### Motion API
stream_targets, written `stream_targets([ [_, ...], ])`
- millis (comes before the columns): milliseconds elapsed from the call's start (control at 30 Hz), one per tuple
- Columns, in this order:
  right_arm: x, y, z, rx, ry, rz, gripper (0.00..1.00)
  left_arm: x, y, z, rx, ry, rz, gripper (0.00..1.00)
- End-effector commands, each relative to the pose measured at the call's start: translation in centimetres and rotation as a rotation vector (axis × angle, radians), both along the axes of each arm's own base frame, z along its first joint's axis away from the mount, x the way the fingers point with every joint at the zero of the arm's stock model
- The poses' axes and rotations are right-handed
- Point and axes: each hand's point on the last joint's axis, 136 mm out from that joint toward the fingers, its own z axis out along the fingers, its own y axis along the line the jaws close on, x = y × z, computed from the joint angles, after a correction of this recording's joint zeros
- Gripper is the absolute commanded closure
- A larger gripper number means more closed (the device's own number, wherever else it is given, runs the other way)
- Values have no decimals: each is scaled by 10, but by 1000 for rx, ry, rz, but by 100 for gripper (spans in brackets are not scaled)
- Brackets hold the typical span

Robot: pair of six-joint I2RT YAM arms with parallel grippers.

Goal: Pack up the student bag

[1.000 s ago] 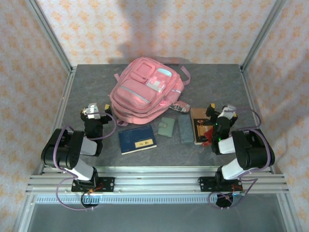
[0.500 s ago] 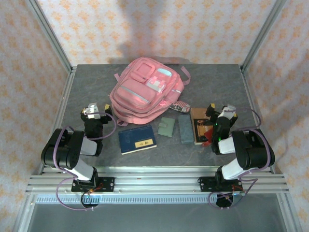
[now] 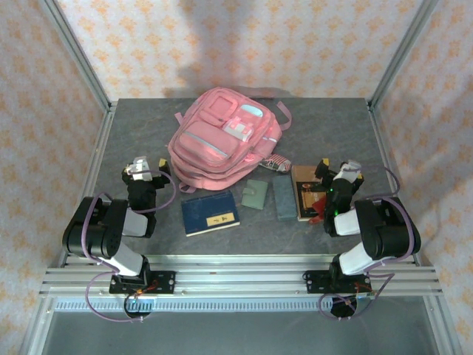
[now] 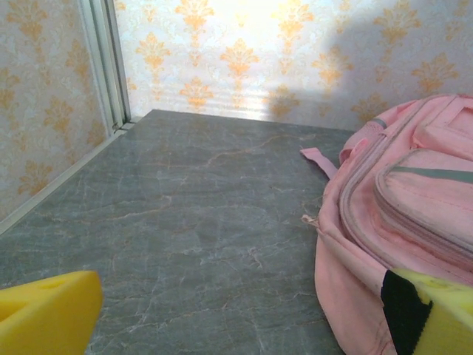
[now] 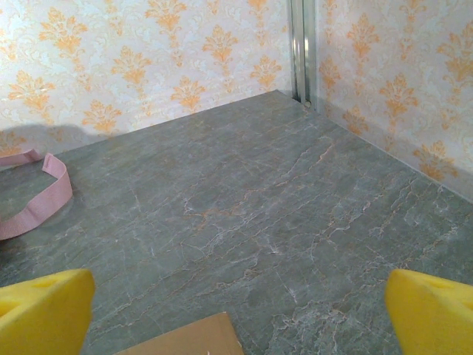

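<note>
Student bag [image 3: 222, 144] flat on table [image 3: 332, 126], left jaws gaping empty, right jaws gaping empty

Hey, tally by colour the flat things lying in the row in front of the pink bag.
Dark blue book: 1
Green wallet: 1
Grey-blue case: 1
Brown book: 1
Total: 4

A grey marbled tabletop [image 3: 325, 126] carries a large pink fabric backpack [image 3: 214, 144] at centre. In a row in front of it lie a navy blue book [image 3: 210, 212], a small green wallet [image 3: 256, 194], a slate-blue oblong case [image 3: 284, 196] and a brown book [image 3: 301, 196].
</note>
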Motion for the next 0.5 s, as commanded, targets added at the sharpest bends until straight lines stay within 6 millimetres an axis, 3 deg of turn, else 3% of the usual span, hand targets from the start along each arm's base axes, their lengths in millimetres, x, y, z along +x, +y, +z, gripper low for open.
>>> stream_targets([
  [0,5,-1,15,7,-21,-5,0,9,5,22,-14,-19,38,1],
  [100,16,-5,29,4,29,-31,0,18,10,38,-17,19,74,0],
  [233,19,3,76,89,-82,7,0,23,7,73,-223,-71,56,1],
  [267,19,5,91,163,-128,12,0,24,4,80,-344,-101,40,1],
  [367,18,-1,103,511,-128,-79,0,27,-11,85,-624,-121,-29,1],
  [400,26,14,110,536,-108,24,0,28,-26,90,-643,-120,-116,8],
  [467,39,42,115,562,-26,175,17,30,-48,89,-726,-100,-229,36],
])
